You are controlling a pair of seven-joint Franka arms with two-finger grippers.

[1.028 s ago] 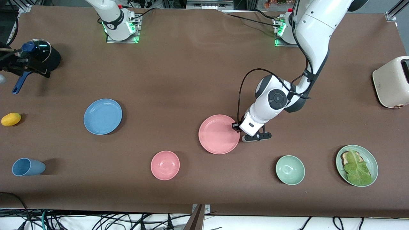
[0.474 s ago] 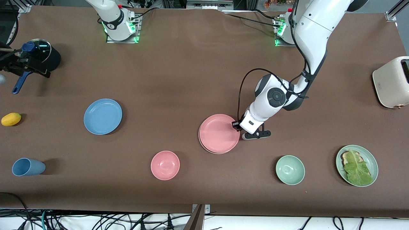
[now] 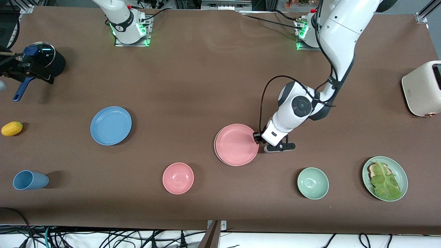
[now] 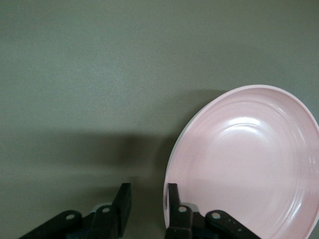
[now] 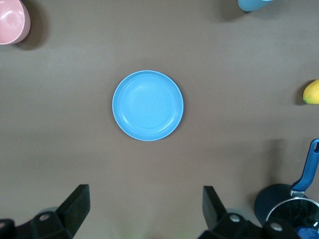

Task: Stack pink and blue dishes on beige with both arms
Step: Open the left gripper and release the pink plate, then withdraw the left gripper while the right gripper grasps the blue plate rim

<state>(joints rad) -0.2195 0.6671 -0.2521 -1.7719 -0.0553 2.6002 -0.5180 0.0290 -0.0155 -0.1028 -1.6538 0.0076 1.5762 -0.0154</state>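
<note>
Lying flat: pink plate (image 3: 236,144) on beige plate (image 3: 216,151); blue plate (image 3: 111,125) apart.

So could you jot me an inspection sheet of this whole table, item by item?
Surface: brown table, bare in the middle.
Job's things: pink plate lies on beige plate; blue plate apart, toward the right arm's end.
Clutter: pink bowl, green bowl, blue cup, lemon, pot, sandwich plate, toaster.
Grippers: left gripper open beside the pink plate's rim; right gripper open over the blue plate.
Cables: black cable on left arm.
Surroundings: wires below table edge.
</note>
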